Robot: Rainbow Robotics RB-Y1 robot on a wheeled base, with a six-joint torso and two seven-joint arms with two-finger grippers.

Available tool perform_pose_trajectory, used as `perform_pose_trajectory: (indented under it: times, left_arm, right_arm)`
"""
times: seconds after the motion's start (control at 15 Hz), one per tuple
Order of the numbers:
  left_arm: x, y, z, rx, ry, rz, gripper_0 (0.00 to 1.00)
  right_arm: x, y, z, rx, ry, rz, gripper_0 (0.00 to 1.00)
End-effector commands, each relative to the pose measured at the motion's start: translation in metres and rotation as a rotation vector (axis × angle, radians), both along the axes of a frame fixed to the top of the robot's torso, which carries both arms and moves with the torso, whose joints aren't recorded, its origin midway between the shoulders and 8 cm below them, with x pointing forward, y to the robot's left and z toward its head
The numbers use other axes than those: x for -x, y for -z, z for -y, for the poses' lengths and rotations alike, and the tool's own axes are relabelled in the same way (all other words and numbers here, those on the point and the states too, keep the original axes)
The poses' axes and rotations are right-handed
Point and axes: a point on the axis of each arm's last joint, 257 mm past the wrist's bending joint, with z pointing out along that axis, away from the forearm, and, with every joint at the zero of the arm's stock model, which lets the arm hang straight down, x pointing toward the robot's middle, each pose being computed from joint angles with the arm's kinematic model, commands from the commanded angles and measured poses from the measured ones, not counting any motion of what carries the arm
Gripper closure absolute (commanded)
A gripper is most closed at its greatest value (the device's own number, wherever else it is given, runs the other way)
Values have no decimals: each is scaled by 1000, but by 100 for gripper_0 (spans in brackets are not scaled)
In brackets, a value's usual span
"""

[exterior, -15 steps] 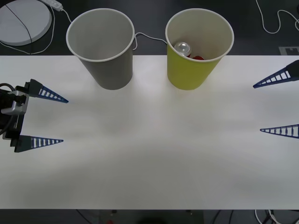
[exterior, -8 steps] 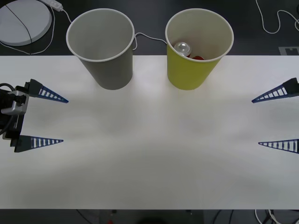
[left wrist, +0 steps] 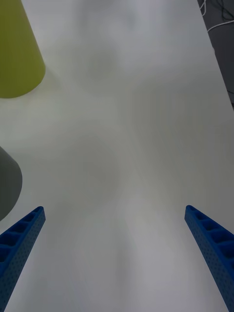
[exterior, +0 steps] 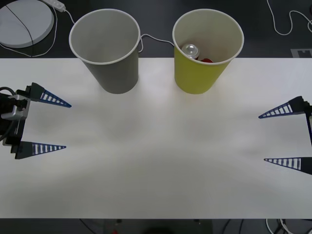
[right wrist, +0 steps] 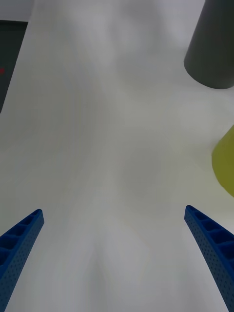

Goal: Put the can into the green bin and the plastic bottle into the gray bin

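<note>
Right tool [exterior: 286, 137], fingers apart, has slid down the surface's [exterior: 161, 161] right edge; the red-orange metal can [exterior: 191, 50] sits inside the yellow-green paper cup [exterior: 200, 73], the gray paper cup [exterior: 114, 73] nearer the parked, open left tool [exterior: 43, 125].

Two large tapered paper cups with white rims stand on the white table [exterior: 156, 165]: one gray bin [exterior: 107, 53] beyond the left gripper [exterior: 66, 126], and one yellow-green bin [exterior: 204, 53] beyond the right gripper [exterior: 262, 138]. One small red-orange metal can [exterior: 191, 50] with a silver end lies inside the green cup. Two grippers, each with two blue ribbed fingers spread wide apart, sit at the table's two sides. One round white disc [exterior: 24, 22] lies off the table past the left gripper.
</note>
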Motion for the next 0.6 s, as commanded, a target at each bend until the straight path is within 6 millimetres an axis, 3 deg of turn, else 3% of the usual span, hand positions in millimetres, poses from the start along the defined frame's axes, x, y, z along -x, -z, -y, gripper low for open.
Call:
perform_pose_trajectory:
  times: [0.07,0.6]
  left_arm:
    - [0,0,0,0,0,0,0]
    - [0,0,0,0,0,0,0]
  right_arm:
    - [3,5,-4,3,-12,9,0]
    - [4,3,-8,-1,-20,17,0]
